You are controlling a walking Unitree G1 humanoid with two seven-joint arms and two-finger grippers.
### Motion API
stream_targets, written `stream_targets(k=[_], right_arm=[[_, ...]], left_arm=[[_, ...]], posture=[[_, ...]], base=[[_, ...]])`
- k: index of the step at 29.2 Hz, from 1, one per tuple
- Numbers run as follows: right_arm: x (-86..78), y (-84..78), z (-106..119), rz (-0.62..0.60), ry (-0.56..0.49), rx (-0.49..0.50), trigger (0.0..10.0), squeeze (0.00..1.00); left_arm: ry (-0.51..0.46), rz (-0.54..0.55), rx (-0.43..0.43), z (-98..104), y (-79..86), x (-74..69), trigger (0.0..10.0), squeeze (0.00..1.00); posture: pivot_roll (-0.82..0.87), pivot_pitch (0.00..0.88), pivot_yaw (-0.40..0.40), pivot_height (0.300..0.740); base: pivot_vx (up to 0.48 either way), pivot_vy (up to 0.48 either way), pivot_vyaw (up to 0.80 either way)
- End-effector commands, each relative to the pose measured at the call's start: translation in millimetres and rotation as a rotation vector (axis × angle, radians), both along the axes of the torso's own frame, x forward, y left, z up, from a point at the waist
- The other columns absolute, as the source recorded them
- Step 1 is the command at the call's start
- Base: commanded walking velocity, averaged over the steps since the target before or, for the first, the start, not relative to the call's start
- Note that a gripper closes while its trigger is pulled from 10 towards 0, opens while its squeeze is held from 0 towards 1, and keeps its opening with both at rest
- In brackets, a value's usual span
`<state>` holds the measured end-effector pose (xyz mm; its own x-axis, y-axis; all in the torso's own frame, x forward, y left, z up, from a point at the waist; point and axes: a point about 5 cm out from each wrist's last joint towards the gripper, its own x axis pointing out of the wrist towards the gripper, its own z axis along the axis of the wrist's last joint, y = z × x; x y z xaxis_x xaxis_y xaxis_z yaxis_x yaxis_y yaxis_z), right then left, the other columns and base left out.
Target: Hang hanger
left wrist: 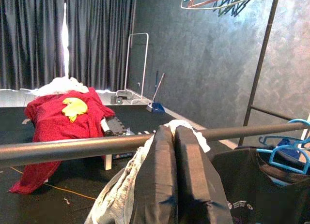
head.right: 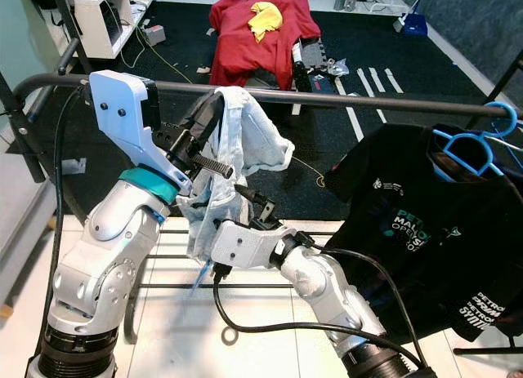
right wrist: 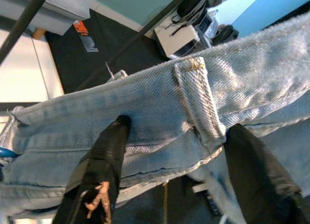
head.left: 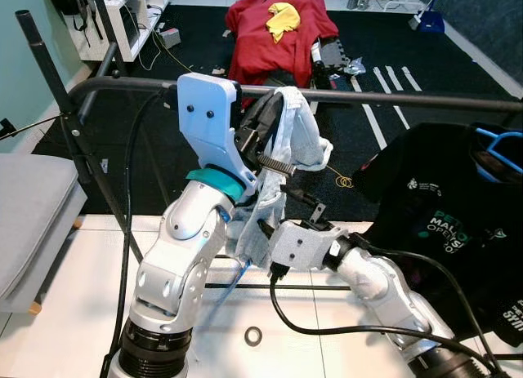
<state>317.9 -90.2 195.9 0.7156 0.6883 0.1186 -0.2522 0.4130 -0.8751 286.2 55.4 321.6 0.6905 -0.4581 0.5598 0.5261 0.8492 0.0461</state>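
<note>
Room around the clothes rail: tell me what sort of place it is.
Probably a home laundry or clothes corner, perhaps a test room. A dark clothes rail, with light denim held in front of it, carries a black T-shirt on a blue hanger; red cloth lies heaped on dark carpet.

We see a smooth, dark metal rail with a dull sheen, and in front of it pale blue denim jeans, their twill weave coarse and their seams stitched. Our arms are glossy silver metal with matt white plastic housings, and the blue hanger in the black cotton T-shirt looks like smooth plastic.
</note>
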Motion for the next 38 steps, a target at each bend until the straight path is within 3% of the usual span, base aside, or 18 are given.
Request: stream_targets(k=[1, 7, 8, 9, 10, 14, 19, 21, 22, 25, 26, 29, 30, 32, 34, 35, 38], right_arm=[[-2.3, 5.3, 0.0, 0.036, -0.065, -0.044, 3.9, 0.00], [-4.4, 11.6, 4.7, 0.075, -0.159, -0.078, 3.9, 0.00], [-4.6, 12.5, 5.2, 0.082, -0.170, -0.082, 3.1, 0.00], [-4.5, 13.2, 5.3, 0.085, -0.175, -0.084, 3.1, 0.00], [-4.5, 14.2, 5.1, 0.091, -0.180, -0.084, 0.0, 0.00], [-4.5, 15.8, 2.7, 0.099, -0.182, -0.065, 0.0, 0.00], [-4.7, 14.8, 3.5, 0.092, -0.133, 0.052, 0.0, 0.00], [-5.7, 12.5, 6.6, 0.073, -0.018, 0.260, 0.0, 0.00], [-7.3, 11.1, 7.6, 0.067, 0.047, 0.381, 0.0, 0.00], [-8.5, 10.4, 8.1, 0.066, 0.083, 0.450, 0.0, 0.00], [-10.1, 9.4, 8.8, 0.063, 0.108, 0.507, 0.0, 0.00], [-10.1, 9.4, 8.8, 0.063, 0.108, 0.507, 0.0, 0.00], [-11.6, 8.4, 10.2, 0.061, 0.127, 0.563, 0.0, 0.00], [-13.8, 4.8, 13.9, 0.052, 0.156, 0.666, 0.0, 0.00], [-14.2, 3.5, 15.2, 0.050, 0.166, 0.698, 0.0, 0.00], [-14.1, 0.9, 15.9, 0.046, 0.193, 0.747, 0.0, 0.00], [-14.1, 0.2, 15.9, 0.046, 0.203, 0.760, 0.0, 0.00]], left_arm=[[-0.056, -0.035, -0.019, 8.7, -3.2, -10.3, 0.0, 0.00], [-0.053, -0.038, -0.017, 7.8, -4.1, -10.5, 0.0, 0.00], [-0.053, -0.039, -0.017, 7.8, -4.1, -10.4, 0.0, 0.00], [-0.052, -0.039, -0.017, 7.8, -4.1, -10.3, 0.0, 0.00], [-0.052, -0.039, -0.017, 7.8, -4.2, -10.3, 0.0, 0.00], [-0.049, -0.039, -0.017, 7.4, -4.8, -10.5, 0.0, 0.00], [-0.042, -0.036, -0.010, 5.5, -5.0, -10.3, 0.0, 0.00], [-0.015, -0.017, 0.023, -2.3, -5.0, -7.0, 0.1, 0.00], [0.000, -0.004, 0.048, -8.0, -4.7, -5.0, 1.8, 0.00], [0.009, 0.005, 0.063, -11.5, -4.4, -3.9, 1.8, 0.00], [0.019, 0.006, 0.075, -15.0, -4.2, -3.4, 3.5, 0.00], [0.019, 0.006, 0.075, -15.0, -4.2, -3.4, 3.5, 0.00], [0.024, 0.000, 0.105, -19.6, -4.6, -3.9, 10.0, 0.00], [0.051, -0.044, 0.193, -34.9, -7.5, -7.1, 10.0, 0.00], [0.059, -0.060, 0.227, -40.8, -8.5, -8.6, 10.0, 0.00], [0.070, -0.067, 0.295, -51.4, -8.7, -8.9, 10.0, 0.00], [0.072, -0.066, 0.314, -54.1, -8.5, -8.6, 10.0, 0.00]], posture=[[-0.16, 0.156, 0.041, 0.740], [-0.15, 0.154, 0.041, 0.740], [-0.15, 0.155, 0.041, 0.740], [-0.15, 0.156, 0.041, 0.740], [-0.15, 0.158, 0.041, 0.740], [-0.15, 0.160, 0.041, 0.740], [-0.15, 0.165, 0.041, 0.740], [-0.15, 0.169, 0.043, 0.740], [-0.15, 0.172, 0.043, 0.740], [-0.15, 0.173, 0.043, 0.740], [-0.15, 0.177, 0.044, 0.740], [-0.15, 0.177, 0.044, 0.740], [-0.16, 0.181, 0.045, 0.740], [-0.16, 0.184, 0.046, 0.740], [-0.16, 0.184, 0.046, 0.740], [-0.16, 0.185, 0.046, 0.740], [-0.16, 0.185, 0.046, 0.740]], base=[[0.000, 0.000, 0.00], [0.000, 0.000, 0.00], [0.000, 0.000, 0.00], [0.000, 0.000, 0.00], [0.000, 0.000, 0.00], [0.000, 0.000, 0.00], [0.000, 0.000, 0.00], [0.000, 0.000, 0.00], [0.000, 0.000, 0.00], [0.000, 0.000, 0.00], [0.000, 0.000, 0.00], [0.000, 0.000, 0.00], [0.000, 0.000, 0.00], [0.000, 0.000, 0.00], [0.000, 0.000, 0.00], [0.000, 0.000, 0.00], [0.000, 0.000, 0.00]])
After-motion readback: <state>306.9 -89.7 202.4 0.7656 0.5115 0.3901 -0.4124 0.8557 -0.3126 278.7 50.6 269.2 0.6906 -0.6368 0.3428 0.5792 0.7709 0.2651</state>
